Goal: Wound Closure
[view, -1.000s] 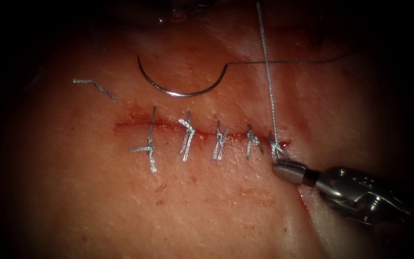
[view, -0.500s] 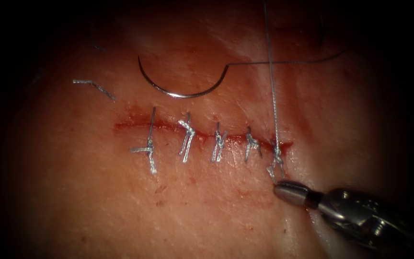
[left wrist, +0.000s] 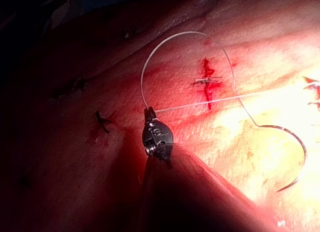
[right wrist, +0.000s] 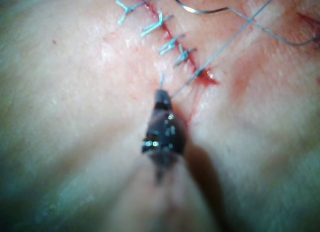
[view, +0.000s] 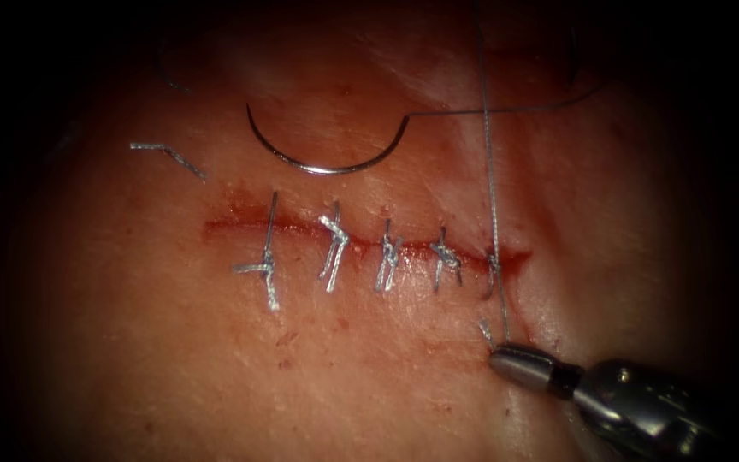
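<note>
Tissue [view: 369, 368] lies under the light with the cut [view: 233, 227] running from 9 o'clock to 3 o'clock across the middle. At 10 o'clock a loose cut end of thread [view: 168, 156] lies alone. Next come four tied stitches [view: 333, 248] in a row over the cut. Toward 12 o'clock from them lies the needle [view: 327, 158], flat on the tissue, not in it. No tool holds it.

At the 3 o'clock end of the cut, with red fluid [view: 513, 257] in it, sits one more stitch. A tight thread [view: 489, 171] runs from 12 o'clock down through that stitch. The left tool [left wrist: 149, 111] has its fingers pinched on the thread. The right tool [view: 496, 352], at 5 o'clock, has its fingers closed on the thread too, just by a short tail.

I think things could go wrong like this. A pull that is too hard could snap the thread or rip the tissue at the stitch. The short tail could slip out of the fingers. The slack thread from the needle crosses the tight one, so they could tangle and drag the needle.
</note>
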You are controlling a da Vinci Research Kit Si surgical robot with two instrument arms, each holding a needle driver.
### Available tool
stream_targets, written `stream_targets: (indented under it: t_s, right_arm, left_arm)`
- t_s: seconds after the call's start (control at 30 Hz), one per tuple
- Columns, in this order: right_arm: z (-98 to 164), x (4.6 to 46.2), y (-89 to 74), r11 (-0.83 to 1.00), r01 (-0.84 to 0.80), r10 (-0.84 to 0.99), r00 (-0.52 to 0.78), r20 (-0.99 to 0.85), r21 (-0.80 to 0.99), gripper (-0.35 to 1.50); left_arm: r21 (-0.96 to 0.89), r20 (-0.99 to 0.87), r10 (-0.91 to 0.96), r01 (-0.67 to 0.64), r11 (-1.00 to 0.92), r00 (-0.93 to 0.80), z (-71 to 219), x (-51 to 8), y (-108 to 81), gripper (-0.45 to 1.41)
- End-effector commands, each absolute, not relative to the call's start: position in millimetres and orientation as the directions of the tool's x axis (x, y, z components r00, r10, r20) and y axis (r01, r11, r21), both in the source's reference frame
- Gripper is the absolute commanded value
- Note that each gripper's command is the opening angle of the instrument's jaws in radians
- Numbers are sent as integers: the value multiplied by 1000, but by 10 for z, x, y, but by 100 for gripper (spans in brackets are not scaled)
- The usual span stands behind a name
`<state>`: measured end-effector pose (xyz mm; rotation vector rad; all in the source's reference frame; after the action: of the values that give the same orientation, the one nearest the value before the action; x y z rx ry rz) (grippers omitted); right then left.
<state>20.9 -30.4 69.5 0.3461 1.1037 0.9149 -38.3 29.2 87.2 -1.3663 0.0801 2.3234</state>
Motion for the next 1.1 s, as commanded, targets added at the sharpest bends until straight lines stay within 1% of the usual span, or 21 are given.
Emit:
stream_targets:
  t_s: [0.03,0.23,0.7,1.1]
  right_arm:
    - [697,218,-311,607,-443,776,151,-612,660,-35]
    - [684,224,-327,630,-392,767,178,-617,670,-35]
    - [682,228,-361,656,-364,750,216,-626,661,-35]
    - [685,228,-368,659,-356,749,233,-620,662,-35]
  left_arm:
    - [-167,-844,343,-406,-898,-413,876,-391,299,-45]
    - [-144,-846,325,-406,-903,-423,879,-398,300,-45]
    - [-54,-844,261,-409,-911,-469,868,-402,318,-45]
    - [-45,-842,258,-414,-909,-475,867,-404,320,-45]
